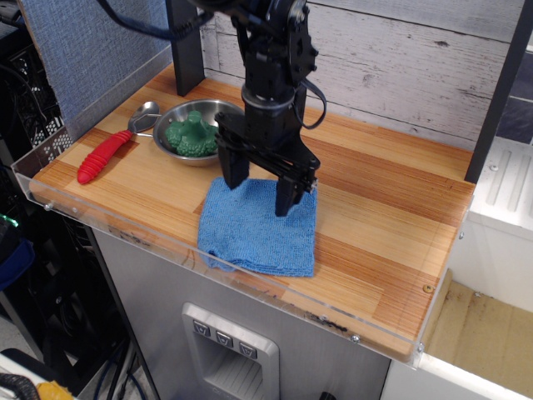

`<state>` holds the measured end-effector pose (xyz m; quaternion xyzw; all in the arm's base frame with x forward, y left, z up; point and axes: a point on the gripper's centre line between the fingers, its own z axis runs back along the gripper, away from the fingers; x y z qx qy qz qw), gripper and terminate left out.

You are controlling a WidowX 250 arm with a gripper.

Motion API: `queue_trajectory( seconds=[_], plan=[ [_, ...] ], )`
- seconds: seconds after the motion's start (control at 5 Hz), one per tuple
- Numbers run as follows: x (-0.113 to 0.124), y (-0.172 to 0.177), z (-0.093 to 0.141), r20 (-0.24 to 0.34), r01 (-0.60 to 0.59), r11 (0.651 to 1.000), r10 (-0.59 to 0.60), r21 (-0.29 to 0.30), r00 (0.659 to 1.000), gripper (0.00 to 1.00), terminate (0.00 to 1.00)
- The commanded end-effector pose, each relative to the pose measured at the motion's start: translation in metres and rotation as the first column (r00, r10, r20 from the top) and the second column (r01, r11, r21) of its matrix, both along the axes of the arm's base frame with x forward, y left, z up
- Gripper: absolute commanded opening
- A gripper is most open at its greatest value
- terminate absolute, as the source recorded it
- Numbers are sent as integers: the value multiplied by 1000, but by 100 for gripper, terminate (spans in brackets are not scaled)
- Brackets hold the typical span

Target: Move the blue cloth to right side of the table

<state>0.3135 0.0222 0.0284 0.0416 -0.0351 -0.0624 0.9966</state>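
Observation:
The blue cloth (254, 233) lies folded flat on the striped wooden table (383, 217), near the front edge, left of centre. My black gripper (259, 190) hangs straight down over the cloth's far edge. Its two fingers are spread wide apart with nothing between them, and their tips are at or just above the cloth. The arm hides part of the cloth's back edge.
A steel bowl (200, 133) holding a green broccoli-like toy (190, 136) stands behind the cloth at the left. A spoon with a red handle (107, 154) lies at the far left. A grey-blue fabric panel (92, 50) and a white plank wall (400, 67) bound the back.

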Motion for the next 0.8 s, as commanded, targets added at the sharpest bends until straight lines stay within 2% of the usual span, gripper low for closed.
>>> queue_trajectory(
  seconds=[0.0,0.2,0.4,0.6],
  plan=[
    [5,-15,2,14,37,997,-36,-61,999,100,0],
    [-4,-18,0,-20,31,996,-33,-78,999,100,0],
    [-12,-13,-20,-129,52,998,-56,-33,990,100,0],
    [-16,-8,-24,-200,102,991,-83,88,976,100,0]
  ],
)
